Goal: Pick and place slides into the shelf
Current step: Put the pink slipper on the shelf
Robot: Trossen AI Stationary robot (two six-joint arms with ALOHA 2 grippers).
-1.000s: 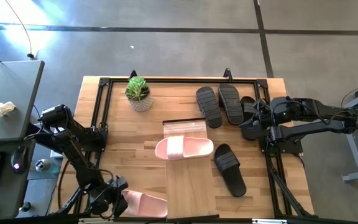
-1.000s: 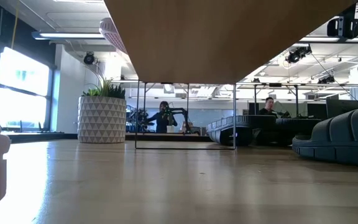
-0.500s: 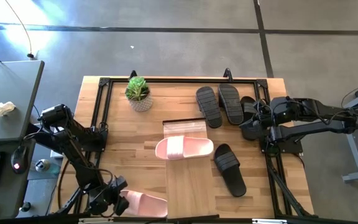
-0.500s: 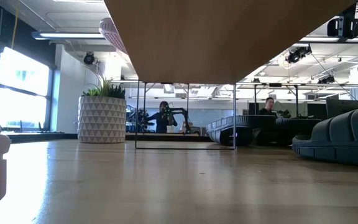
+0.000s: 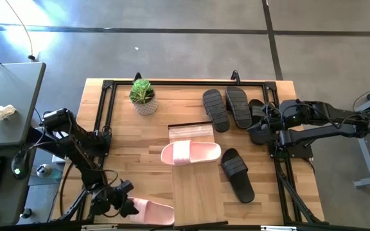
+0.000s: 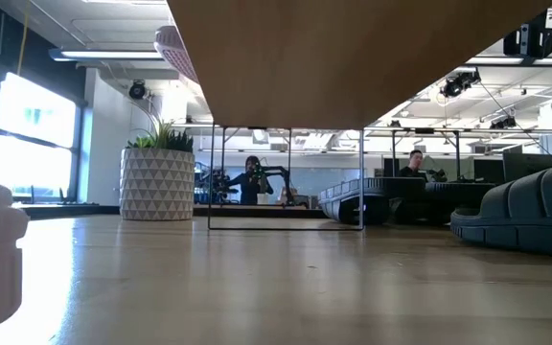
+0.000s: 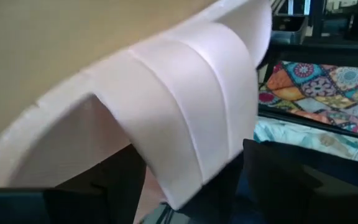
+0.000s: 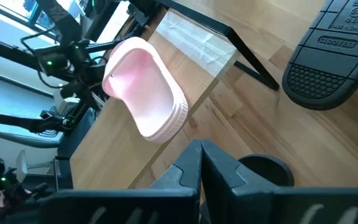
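So the left gripper [image 5: 122,206] down at 7 o'clock just went from clamped to fingers apart, letting go of the pale pink foam slide [image 5: 151,210], which now lies on the butcher-block tabletop [image 5: 127,138] edge just beside the light-wood plank shelf [image 5: 194,176]. Its twin [image 5: 190,153] is already on the plank. Right gripper [image 5: 257,131] is parked at 3 o'clock, fingers together. Looks like a regrasp is coming.

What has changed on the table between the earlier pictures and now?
The left gripper, at the near table edge, has opened and let go of the pink slide, its fingers still at the strap; the slide lies flat there. The right gripper, the pink slide on the shelf and the black slides stayed put.
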